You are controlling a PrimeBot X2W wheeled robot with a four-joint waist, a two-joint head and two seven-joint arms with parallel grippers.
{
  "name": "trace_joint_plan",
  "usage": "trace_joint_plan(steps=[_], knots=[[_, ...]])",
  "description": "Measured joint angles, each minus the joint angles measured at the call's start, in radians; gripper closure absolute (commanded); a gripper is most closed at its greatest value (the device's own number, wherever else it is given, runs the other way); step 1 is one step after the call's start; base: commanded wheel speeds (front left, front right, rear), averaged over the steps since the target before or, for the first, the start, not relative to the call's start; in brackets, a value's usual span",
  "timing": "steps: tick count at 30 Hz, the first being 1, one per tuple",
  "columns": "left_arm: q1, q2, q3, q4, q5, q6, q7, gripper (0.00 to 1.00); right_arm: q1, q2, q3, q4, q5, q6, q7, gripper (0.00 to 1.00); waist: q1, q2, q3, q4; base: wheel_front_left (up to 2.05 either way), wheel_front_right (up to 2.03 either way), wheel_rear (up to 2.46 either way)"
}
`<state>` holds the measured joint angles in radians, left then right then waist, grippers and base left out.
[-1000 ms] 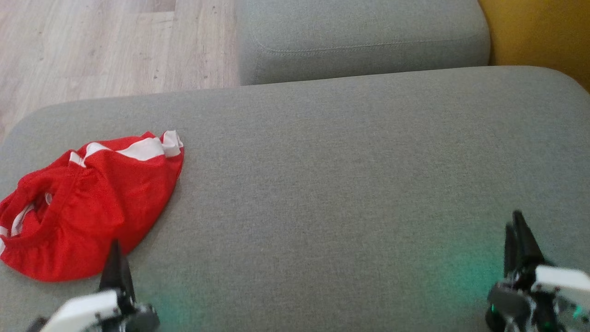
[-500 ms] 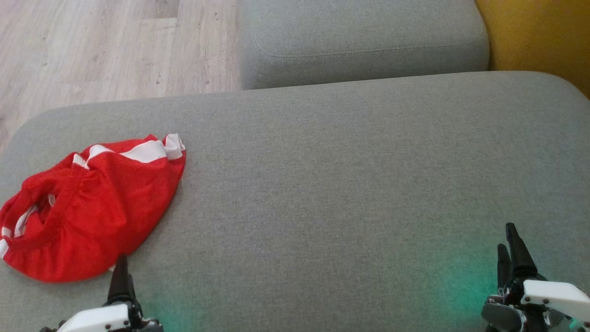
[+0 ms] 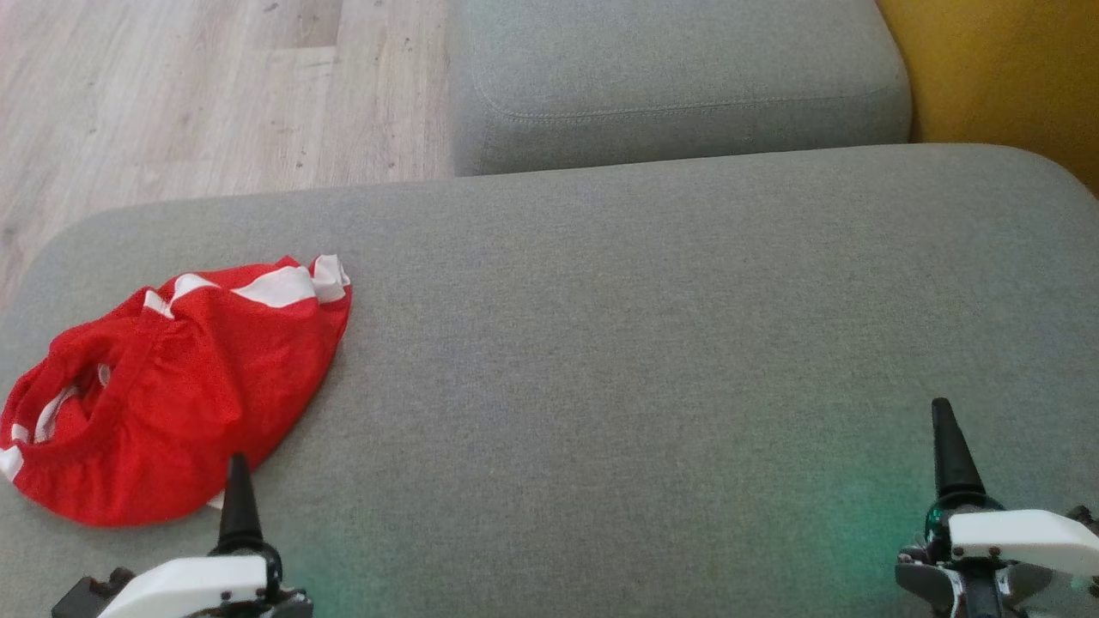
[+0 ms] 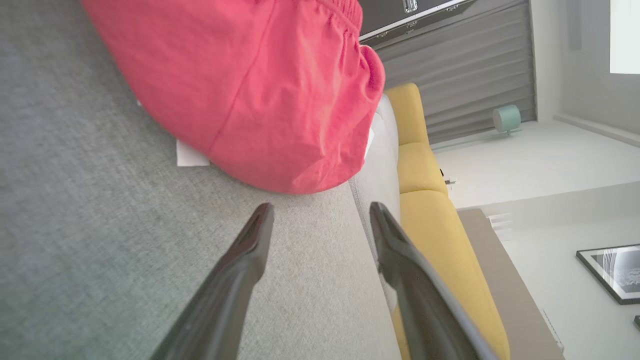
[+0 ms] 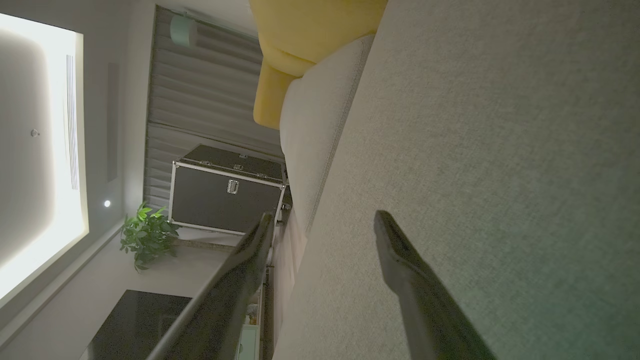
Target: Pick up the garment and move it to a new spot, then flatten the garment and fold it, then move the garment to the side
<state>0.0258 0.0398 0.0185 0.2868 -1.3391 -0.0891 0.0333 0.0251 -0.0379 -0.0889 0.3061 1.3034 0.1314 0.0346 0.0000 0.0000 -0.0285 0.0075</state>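
My left pincer (image 4: pixel 321 211) is spread wide, with nothing between its two dark fingers. In the left wrist view the fingers rise from the bottom edge, and their tips stop just short of the garment (image 4: pixel 260 95), which takes up the top of that frame. A strip of grey seat (image 4: pixel 90 225) shows between tips and cloth, so I am near it and not touching. A small white tag (image 4: pixel 191 156) peeks out from under the red fabric at centre left.

In the head view the garment lies in a crumpled heap at the left of the frame, close to the seat's left edge. It is red with white stripes along its upper edge and at its far left, and a gathered band curls around an opening there. One of my left fingers stands at the lower left, its tip overlapping the heap's lower edge.

My right pincer (image 5: pixel 324 216) is spread as well and empty. In the head view it sits at the lower right, well apart from the garment, with bare seat between them. A faint green glow lies on the fabric beside each pincer.

Beyond the seat, a second grey cushion (image 3: pixel 678 77) fills the top centre, pale wood floor (image 3: pixel 172 86) the upper left, and something yellow (image 3: pixel 1004 69) the upper right corner. The right wrist view shows a dark case (image 5: pixel 225 190) and a plant (image 5: pixel 147 235) at its left.
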Motion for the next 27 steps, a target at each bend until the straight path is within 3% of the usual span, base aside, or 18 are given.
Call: trace_joint_plan(steps=[27], knots=[[0.026,0.001,-0.083,-0.065,0.381,0.055,-0.080,0.00,0.035,0.000,0.063,-0.067,-0.403,0.000,-0.080,0.00,0.0000,0.0000,-0.033,0.011,0.00,0.00,0.00]])
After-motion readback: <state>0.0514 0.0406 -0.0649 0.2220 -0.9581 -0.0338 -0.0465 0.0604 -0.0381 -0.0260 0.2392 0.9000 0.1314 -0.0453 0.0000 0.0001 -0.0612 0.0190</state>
